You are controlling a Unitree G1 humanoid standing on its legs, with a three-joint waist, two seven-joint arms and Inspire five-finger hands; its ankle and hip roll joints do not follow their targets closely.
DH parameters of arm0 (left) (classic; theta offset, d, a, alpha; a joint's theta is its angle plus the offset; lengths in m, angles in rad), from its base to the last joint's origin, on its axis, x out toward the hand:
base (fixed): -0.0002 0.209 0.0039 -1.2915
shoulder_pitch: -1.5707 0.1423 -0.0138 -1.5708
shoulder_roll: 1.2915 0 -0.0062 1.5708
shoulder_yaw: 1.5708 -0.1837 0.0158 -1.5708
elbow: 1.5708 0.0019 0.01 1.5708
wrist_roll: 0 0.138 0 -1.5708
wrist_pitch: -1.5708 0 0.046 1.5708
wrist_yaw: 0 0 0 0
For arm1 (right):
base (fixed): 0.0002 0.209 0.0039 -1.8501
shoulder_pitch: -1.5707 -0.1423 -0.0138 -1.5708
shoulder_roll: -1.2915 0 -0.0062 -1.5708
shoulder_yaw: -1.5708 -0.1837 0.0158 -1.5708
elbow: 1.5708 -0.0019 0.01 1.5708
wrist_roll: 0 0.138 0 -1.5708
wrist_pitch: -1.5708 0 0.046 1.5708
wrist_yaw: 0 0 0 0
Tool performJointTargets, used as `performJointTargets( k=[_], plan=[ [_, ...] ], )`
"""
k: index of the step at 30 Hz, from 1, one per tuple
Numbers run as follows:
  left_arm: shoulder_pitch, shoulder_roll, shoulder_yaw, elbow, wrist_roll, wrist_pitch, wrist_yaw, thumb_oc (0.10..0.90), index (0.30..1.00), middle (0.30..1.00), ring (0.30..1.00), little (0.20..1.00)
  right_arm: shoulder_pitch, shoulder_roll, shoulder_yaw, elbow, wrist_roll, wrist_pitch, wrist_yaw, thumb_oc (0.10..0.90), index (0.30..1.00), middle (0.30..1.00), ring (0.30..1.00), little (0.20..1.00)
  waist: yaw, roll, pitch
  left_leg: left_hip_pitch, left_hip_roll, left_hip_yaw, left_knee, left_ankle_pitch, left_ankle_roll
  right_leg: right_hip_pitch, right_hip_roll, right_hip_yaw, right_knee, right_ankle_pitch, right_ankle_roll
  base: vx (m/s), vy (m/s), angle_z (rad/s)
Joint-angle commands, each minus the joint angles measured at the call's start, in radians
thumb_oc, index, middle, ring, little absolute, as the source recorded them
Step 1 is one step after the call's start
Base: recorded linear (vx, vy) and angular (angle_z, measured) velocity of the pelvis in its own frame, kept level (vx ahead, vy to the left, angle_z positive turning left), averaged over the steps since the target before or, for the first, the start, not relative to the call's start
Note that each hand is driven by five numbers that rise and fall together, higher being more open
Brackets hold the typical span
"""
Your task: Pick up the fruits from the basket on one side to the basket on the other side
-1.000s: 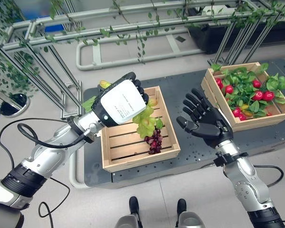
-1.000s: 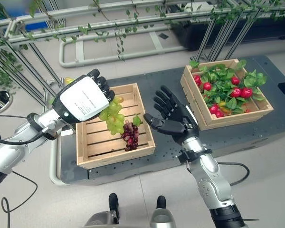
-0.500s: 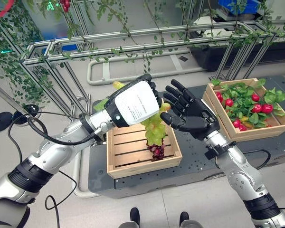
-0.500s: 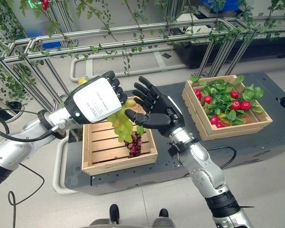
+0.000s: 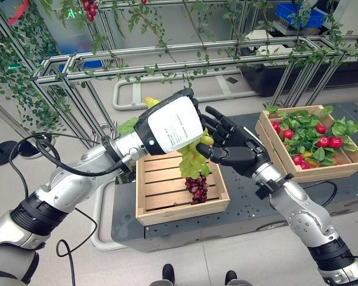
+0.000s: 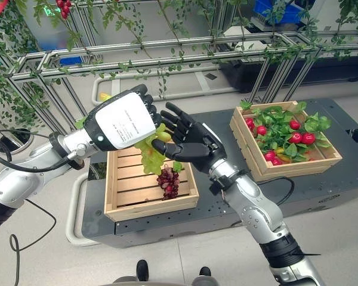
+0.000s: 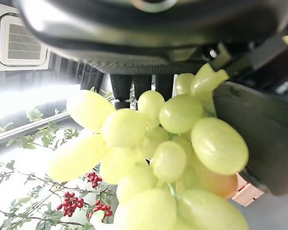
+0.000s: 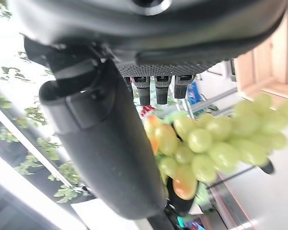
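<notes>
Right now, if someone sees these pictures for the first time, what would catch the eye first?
First, the bunch of pale green grapes, held by the left hand above the light wooden slatted crate, with the open right hand right beside it. A bunch of dark purple grapes lies in that crate. On the right, a second wooden crate holds red fruits among green leaves.

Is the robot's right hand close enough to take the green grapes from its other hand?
Probably yes. The right hand is open, palm facing the green grapes that hang from the left hand, with nothing between them above the wooden crate.
</notes>
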Motion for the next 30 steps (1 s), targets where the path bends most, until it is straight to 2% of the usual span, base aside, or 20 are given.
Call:
performJointTargets(
  k=[1,4,12,19,24,29,30],
  plan=[
    [-0.167,-0.023,0.044,-0.039,-0.056,0.092,0.050,0.400,0.300,0.300,0.300,0.300,-0.093,-0.019,0.026,-0.050,0.051,-0.029,0.088,0.800,0.900,0.900,0.900,0.900,0.005,0.003,-0.143,0.104,-0.037,0.024,0.002,-0.191,-0.016,0.010,0.022,-0.026,0.007,-0.033,-0.016,0.00,0.000,0.00],
    [-0.167,-0.023,0.043,-0.037,-0.054,0.090,0.054,0.400,0.300,0.300,0.300,0.300,-0.094,-0.023,0.036,-0.041,0.054,-0.011,0.121,0.800,0.900,0.900,0.900,0.900,0.006,0.001,-0.145,0.106,-0.037,0.022,0.002,-0.191,-0.016,0.013,0.021,-0.026,0.006,-0.032,-0.016,0.00,0.000,0.00],
    [-0.156,-0.010,0.058,-0.039,-0.046,0.089,0.068,0.400,0.300,0.300,0.300,0.300,-0.080,-0.022,0.039,-0.020,0.064,-0.033,0.161,0.800,0.900,0.900,0.900,0.900,0.009,0.000,-0.153,0.108,-0.036,0.021,0.002,-0.191,-0.016,0.014,0.021,-0.026,0.004,-0.030,-0.013,0.00,0.000,0.00],
    [-0.148,0.019,0.079,-0.051,-0.073,0.091,0.086,0.400,0.300,0.300,0.300,0.300,-0.063,-0.054,0.022,-0.002,0.041,-0.030,0.199,0.800,0.900,0.900,0.900,0.900,0.007,0.000,-0.159,0.105,-0.037,0.022,0.002,-0.189,-0.014,0.010,0.021,-0.024,0.005,-0.028,-0.012,0.00,0.000,0.00],
    [-0.158,0.008,0.065,-0.052,-0.091,0.071,0.084,0.400,0.300,0.300,0.300,0.300,-0.067,-0.045,0.036,0.020,0.039,-0.053,0.156,0.800,0.900,0.900,0.900,0.900,0.006,0.000,-0.163,0.103,-0.037,0.024,0.002,-0.188,-0.013,0.007,0.021,-0.020,0.004,-0.027,-0.011,0.00,0.000,0.00],
    [-0.153,-0.030,0.041,-0.043,-0.088,0.034,0.080,0.400,0.300,0.300,0.300,0.300,-0.085,0.010,0.064,0.027,0.057,-0.066,0.093,0.800,0.900,0.900,0.900,0.900,0.008,0.004,-0.162,0.107,-0.037,0.021,0.002,-0.191,-0.010,0.010,0.022,-0.014,0.001,-0.026,-0.011,0.00,0.000,-0.01],
    [-0.152,-0.036,0.035,-0.045,-0.090,0.027,0.076,0.400,0.300,0.300,0.300,0.300,-0.087,0.019,0.070,0.026,0.064,-0.074,0.074,0.574,0.561,0.561,0.561,0.561,0.009,0.005,-0.161,0.108,-0.037,0.021,0.002,-0.191,-0.010,0.011,0.022,-0.014,0.001,-0.027,-0.010,0.00,0.000,0.00]
  ],
)
